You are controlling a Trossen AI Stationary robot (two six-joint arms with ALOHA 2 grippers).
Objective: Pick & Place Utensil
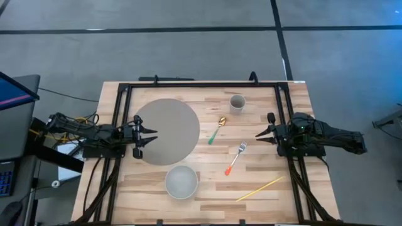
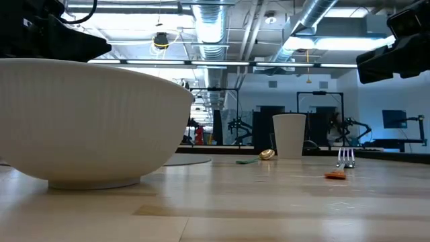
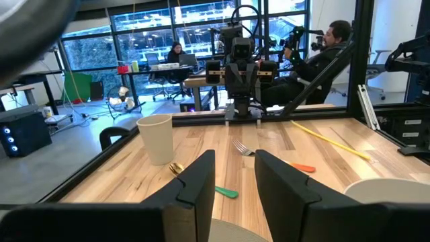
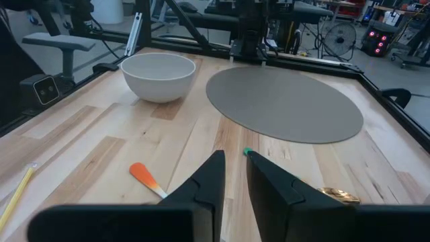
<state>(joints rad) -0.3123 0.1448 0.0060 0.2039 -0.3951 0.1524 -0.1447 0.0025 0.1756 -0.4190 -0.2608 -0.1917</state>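
Observation:
A gold spoon with a green handle (image 1: 217, 130) and a silver fork with an orange handle (image 1: 235, 157) lie flat on the wooden table, right of a round grey mat (image 1: 166, 130). A yellow chopstick (image 1: 259, 189) lies near the front right. My left gripper (image 1: 153, 135) hovers open at the mat's left edge, empty. My right gripper (image 1: 259, 136) hovers open right of the fork, empty. The spoon (image 3: 176, 169) and fork (image 3: 243, 148) also show in the left wrist view.
A white bowl (image 1: 181, 181) stands near the table's front edge, below the mat. A white cup (image 1: 237, 103) stands at the back, beyond the spoon. A black frame (image 1: 201, 83) runs round the table's far and side edges.

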